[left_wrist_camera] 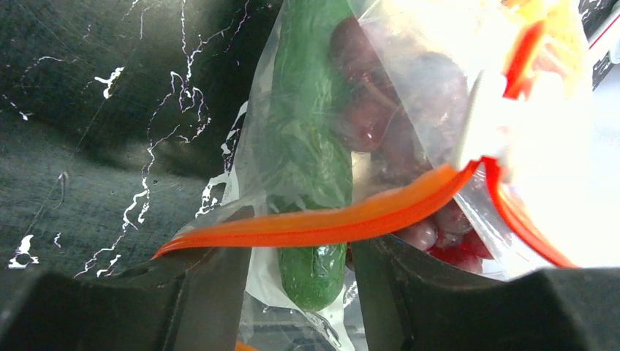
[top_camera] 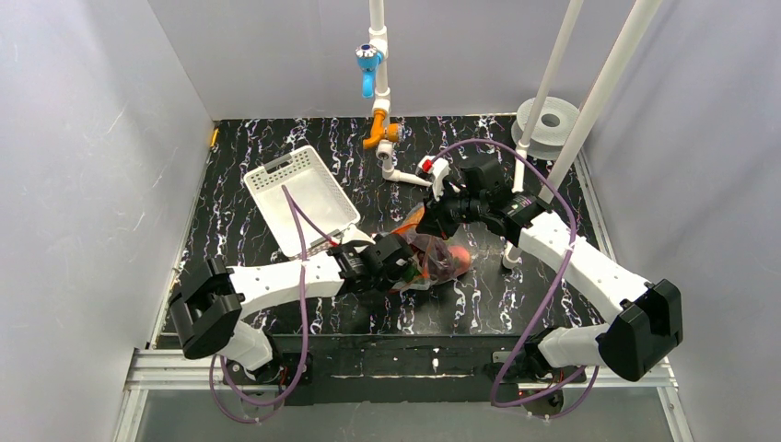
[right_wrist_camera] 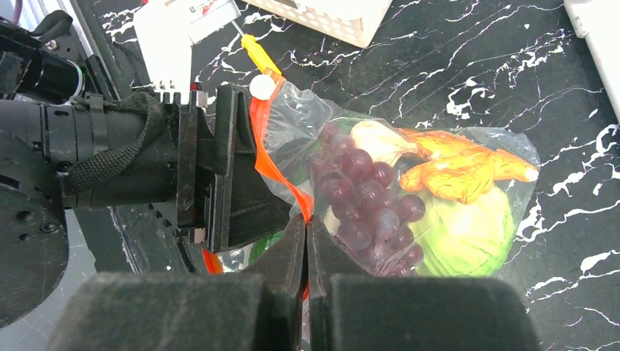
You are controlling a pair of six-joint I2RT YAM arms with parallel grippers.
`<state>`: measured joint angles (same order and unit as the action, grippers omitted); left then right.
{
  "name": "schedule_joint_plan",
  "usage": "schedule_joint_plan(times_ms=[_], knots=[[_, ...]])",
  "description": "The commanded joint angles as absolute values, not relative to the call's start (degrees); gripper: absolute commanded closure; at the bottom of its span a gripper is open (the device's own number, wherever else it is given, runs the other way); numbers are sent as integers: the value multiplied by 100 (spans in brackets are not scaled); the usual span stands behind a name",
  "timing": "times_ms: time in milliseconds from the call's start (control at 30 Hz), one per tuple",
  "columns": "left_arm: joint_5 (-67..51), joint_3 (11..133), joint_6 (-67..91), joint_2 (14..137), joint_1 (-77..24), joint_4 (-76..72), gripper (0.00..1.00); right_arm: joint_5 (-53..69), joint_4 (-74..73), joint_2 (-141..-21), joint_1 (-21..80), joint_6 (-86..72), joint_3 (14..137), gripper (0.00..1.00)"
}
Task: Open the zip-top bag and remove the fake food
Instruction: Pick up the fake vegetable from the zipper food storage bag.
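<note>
Grips the zip-top bag (right_wrist_camera: 292, 110) with the right claw (right_wrist_camera: 307, 227), jaws pressed together on the film and the orange-red zip strip (left_wrist_camera: 329, 219) right at the tips. Holds the left claw (left_wrist_camera: 300, 252) with jaws apart, not clamped on anything visible, the strip crossing just ahead of its fingers (left_wrist_camera: 212, 292) and the cucumber (left_wrist_camera: 307, 146) lying lengthwise in the gap between them, inside the plastic. Looks part way through the opening: seems to have the mouth parted, judging by two runs of strip diverging in front of the left claw, though cannot tell how wide. Shows nothing taken out yet. Finds the grape bunch (right_wrist_camera: 369, 201) just beyond the right claw's tips, with the green round vegetable (right_wrist_camera: 468, 234) and the orange piece (right_wrist_camera: 460, 172) farther out to one side, all under the film. Leaves, by this reading, the whole removal: widening the mouth, reaching in, lifting each piece out. Could well begin with the cucumber, nearest the left claw.
</note>
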<state>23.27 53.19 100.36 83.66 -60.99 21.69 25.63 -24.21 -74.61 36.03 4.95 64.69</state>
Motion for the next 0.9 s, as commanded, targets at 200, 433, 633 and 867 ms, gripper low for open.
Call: schedule_joint_plan(times_ms=[200, 433, 633, 867], knots=[[2472, 5252, 10082, 8590, -6134, 1909, 50, 2611, -2171, -7236, 3610, 609, 6410, 99], [2478, 4969, 9982, 8611, -6126, 1337, 50, 2689, -2169, -7217, 3612, 624, 6383, 99], [2455, 4644, 9843, 8524, -6122, 799, 72, 2681, -2162, -7181, 3599, 633, 6346, 99], [2434, 4529, 9683, 8422, -6125, 673, 89, 2671, -2158, -7123, 3548, 650, 6312, 99]])
